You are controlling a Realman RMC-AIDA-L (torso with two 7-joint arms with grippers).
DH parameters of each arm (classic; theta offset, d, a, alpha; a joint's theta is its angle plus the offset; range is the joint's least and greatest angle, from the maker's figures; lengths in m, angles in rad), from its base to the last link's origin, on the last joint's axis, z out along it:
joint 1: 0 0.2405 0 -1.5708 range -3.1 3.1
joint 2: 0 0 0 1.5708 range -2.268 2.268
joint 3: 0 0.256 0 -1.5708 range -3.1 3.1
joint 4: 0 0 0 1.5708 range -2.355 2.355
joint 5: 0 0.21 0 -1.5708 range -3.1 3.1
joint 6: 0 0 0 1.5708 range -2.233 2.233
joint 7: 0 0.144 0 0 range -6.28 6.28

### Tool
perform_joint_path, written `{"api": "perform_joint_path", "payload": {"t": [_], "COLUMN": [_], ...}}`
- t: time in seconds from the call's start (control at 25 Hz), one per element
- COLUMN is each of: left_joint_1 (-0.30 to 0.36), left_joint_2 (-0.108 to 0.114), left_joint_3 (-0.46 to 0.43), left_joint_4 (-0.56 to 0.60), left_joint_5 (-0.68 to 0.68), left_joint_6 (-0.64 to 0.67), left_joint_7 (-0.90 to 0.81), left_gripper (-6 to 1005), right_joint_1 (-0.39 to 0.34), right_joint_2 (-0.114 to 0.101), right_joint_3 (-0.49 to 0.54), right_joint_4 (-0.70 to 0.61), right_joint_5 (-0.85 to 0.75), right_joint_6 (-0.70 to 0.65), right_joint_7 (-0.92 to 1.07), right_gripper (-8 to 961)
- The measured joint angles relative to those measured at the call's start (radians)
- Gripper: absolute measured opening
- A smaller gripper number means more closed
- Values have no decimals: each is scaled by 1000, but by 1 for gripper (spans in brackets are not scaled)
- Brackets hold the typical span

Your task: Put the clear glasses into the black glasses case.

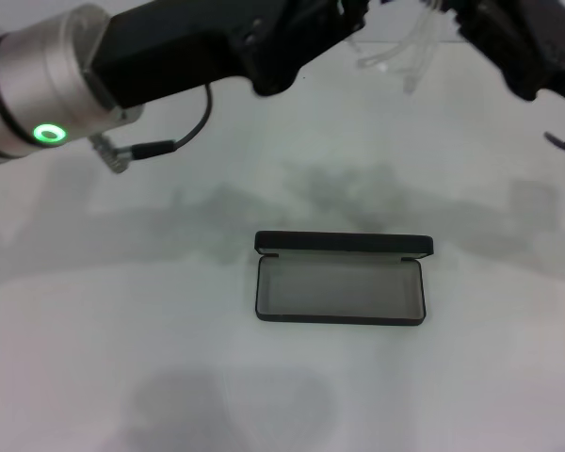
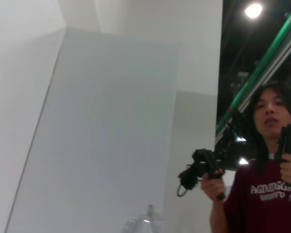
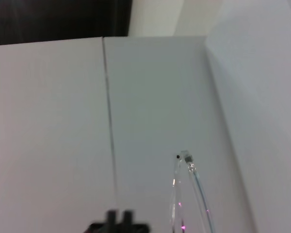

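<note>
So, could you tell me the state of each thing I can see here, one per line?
black glasses case: open, lid raised, grey inside empty, lying on the table.
clear glasses: lifted up at the far edge, between both arms, not in the case.
left gripper: up by the glasses.
right gripper: up by the glasses.

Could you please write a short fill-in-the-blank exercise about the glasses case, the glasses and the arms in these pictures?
1. The black glasses case lies on the table with its lid ____.
2. The lining inside the case is ____ in colour.
3. The clear glasses are held up near the ____ edge of the head view, between the two arms.
4. Inside the case there is ____ at this moment.

Missing words: open; grey; top; nothing
</note>
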State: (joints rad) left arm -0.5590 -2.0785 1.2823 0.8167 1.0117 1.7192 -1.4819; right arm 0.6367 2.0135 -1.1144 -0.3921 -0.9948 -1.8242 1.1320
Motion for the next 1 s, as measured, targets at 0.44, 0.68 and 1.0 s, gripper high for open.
{"api": "perform_joint_path", "payload": {"t": [0.44,0.68,1.0], "left_joint_1": [135,240,304], "left_joint_2": [196,201,176], "left_joint_3": [-54,-316,-410], "left_joint_4": [-6,2,3], "left_joint_5": [51,168,186], "left_joint_6": [116,188,231], "left_joint_7": [-14,-26,-15], "left_gripper": [90,91,91], "right_joint_1": [-171,-164,32], "right_joint_2": [-50,1,7], "right_joint_3": [32,-34,-397], "right_joint_4": [-693,-1206,-1364], "right_joint_5": [-393,-871,-1207], "right_joint_6": [78,64,28], "right_joint_7": [460,903,1317], "right_gripper": [58,57,57]}}
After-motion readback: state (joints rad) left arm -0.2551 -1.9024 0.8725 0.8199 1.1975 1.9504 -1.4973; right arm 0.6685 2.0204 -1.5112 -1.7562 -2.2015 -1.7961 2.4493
